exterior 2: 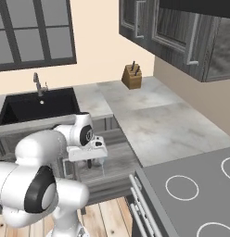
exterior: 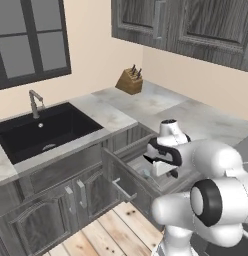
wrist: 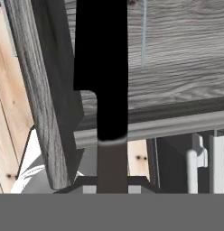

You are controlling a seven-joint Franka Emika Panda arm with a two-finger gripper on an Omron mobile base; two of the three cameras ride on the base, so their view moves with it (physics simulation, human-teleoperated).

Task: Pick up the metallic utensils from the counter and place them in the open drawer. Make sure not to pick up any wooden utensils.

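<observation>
One utensil's in play here: the slim all-dark kitchen knife with black handle [wrist: 101,67] is pinched in the pincer [wrist: 111,180], hanging over the wide dark grey wood-grain open drawer [exterior: 127,192] with its pale inside. I'd guess it's held there for the drop. Its long axis runs straight out from the pincer, blade pointing away from it toward the drawer floor. The light grey marbled stone worktop [exterior 2: 158,120] sits beside it.

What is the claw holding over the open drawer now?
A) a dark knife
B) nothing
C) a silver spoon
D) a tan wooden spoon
A: in the hand view the dark knife runs straight up from the claw, above the open drawer and its wood-grain floor.
</observation>
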